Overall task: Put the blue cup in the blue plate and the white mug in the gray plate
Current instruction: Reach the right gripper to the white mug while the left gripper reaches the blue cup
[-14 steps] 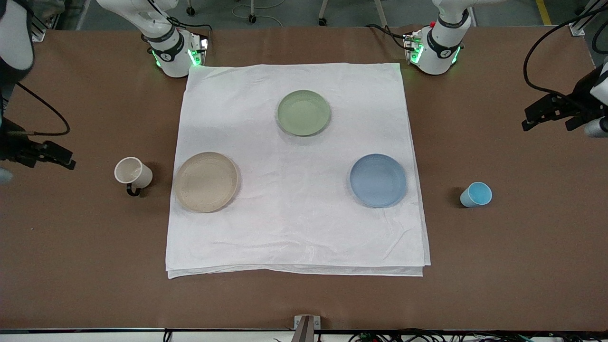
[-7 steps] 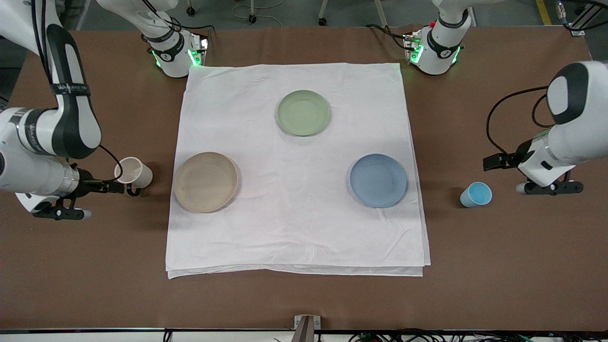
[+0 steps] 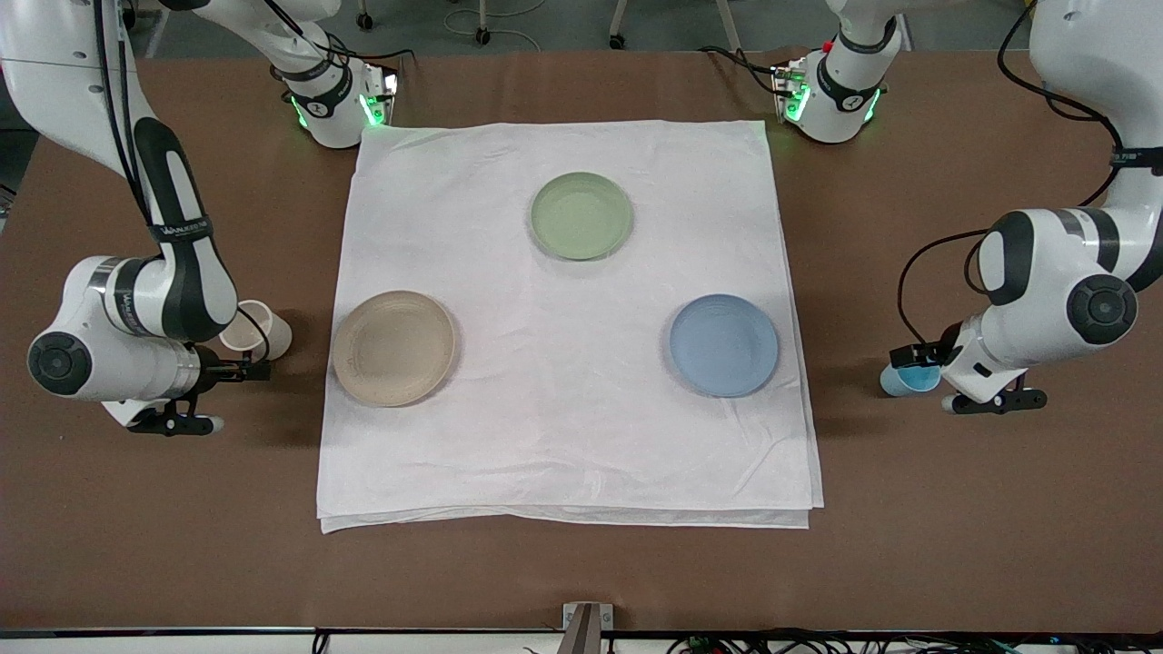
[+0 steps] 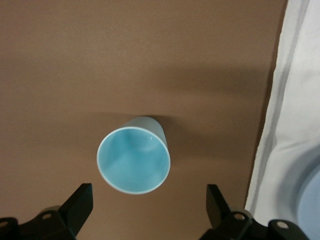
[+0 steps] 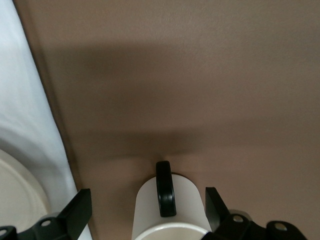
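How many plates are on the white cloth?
3. The pale green plate lies nearest the robots' bases, the gray plate toward the right arm's end, the blue plate toward the left arm's end. None look hidden.

Upright blue cup point(image 3: 902, 381) and white mug point(image 3: 259, 331) on bare table, blue plate point(image 3: 724, 345) and gray plate point(image 3: 393, 347) on cloth.

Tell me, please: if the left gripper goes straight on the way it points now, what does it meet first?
Most likely the blue cup: it stands upright on the brown table, just ahead of the open left gripper. Depth is uncertain.
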You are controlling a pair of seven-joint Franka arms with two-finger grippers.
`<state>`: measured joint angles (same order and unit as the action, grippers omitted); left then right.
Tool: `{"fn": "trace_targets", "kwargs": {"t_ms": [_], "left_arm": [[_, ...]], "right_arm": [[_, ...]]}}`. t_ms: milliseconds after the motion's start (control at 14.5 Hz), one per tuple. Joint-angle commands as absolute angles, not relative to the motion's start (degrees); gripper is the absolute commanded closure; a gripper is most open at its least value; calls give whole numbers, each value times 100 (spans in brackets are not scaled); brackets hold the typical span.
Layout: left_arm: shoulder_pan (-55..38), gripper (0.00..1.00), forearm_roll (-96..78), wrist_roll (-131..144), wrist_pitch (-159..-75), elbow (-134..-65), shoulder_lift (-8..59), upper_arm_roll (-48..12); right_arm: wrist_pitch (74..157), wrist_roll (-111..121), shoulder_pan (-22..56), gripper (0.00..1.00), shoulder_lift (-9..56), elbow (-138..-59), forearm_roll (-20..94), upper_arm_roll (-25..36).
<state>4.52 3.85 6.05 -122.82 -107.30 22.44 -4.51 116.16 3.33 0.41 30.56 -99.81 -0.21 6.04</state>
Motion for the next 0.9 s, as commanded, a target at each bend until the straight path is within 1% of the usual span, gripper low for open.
{"fn": "trace_targets", "kwargs": {"t_ms": [0, 138, 276, 552, 690, 759, 828], "left_arm": [[439, 0, 519, 756, -12524, -10705, 2408, -457], [448, 0, 519, 791, -12559, -10749, 2478, -466], [448, 3, 519, 861, -12560, -10836, 2479, -466], [439, 19, 519, 1028, -12735, -10942, 2583, -466], [431, 27, 519, 1063, -12867, -10942, 2680, -466], [431, 31, 519, 1090, -12893, -10942, 2707, -466], [431, 38, 519, 1116, -12894, -10942, 2724, -466]], "right_arm": [[11742, 641, -158, 0, 3287, -10011, -26, 554], [11707, 685, -150, 2, 3278, -10037, -26, 554], [11795, 694, -106, 4, 3270, -10291, -26, 554], [11812, 851, -114, 10, 3278, -10406, -35, 554], [11883, 905, -114, 18, 3278, -10441, -35, 554], [11874, 905, -106, 24, 3278, -10441, -26, 554], [11865, 905, -105, 32, 3278, -10441, -26, 554]]}}
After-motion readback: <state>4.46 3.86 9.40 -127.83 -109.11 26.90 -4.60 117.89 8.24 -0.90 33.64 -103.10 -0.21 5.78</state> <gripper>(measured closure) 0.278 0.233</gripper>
